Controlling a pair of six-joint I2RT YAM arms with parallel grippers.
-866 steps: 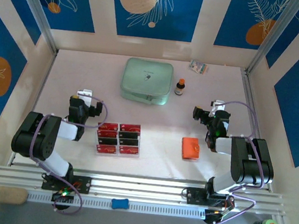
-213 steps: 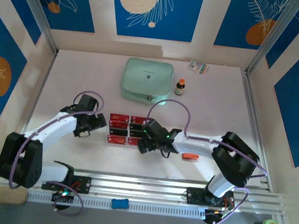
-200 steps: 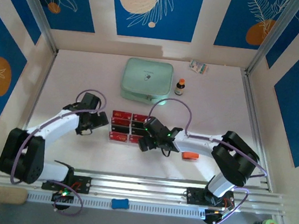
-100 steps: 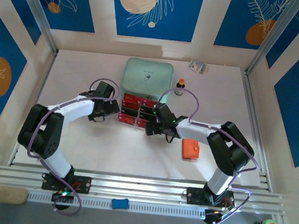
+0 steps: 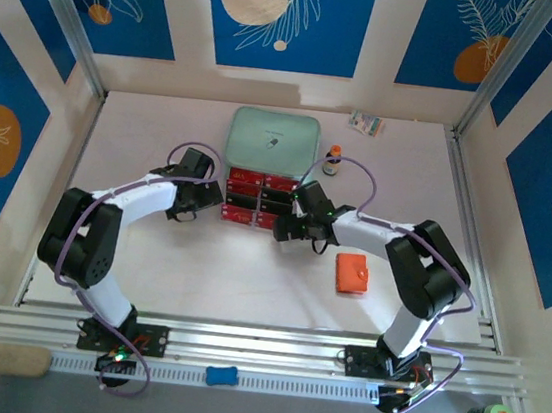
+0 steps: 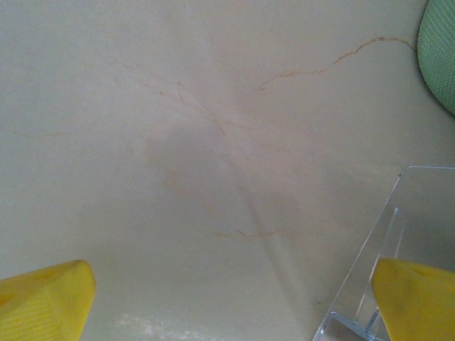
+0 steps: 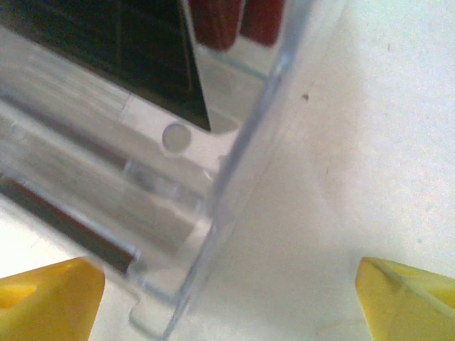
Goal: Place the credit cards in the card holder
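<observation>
Overhead, the pale table (image 5: pixel 150 251) spreads under both my arms, which reach in toward its middle. Largest on it is the mint-green pouch (image 5: pixel 272 149), lying toward the far side. Just beside its near edge sits a clear tray (image 7: pixel 213 234) carrying the credit cards (image 5: pixel 259 197), red and black, standing in two columns. The orange card holder (image 5: pixel 352 273) lies folded shut on the table, apart from the tray, nearer my right arm's base.

My left gripper (image 6: pixel 231 302) hovers at the tray's left edge with jaws wide apart and nothing between them but bare tabletop; its yellow fingertips (image 6: pixel 43 302) frame the wrist view, one of them just beside the tray's corner. My right gripper (image 7: pixel 227 298) is at the tray's near right corner, jaws likewise spread, the clear rim between them, ungripped.

A small brown bottle (image 5: pixel 333 159) stands right of the pouch. A little packet (image 5: pixel 368 124) rests by the back wall.
</observation>
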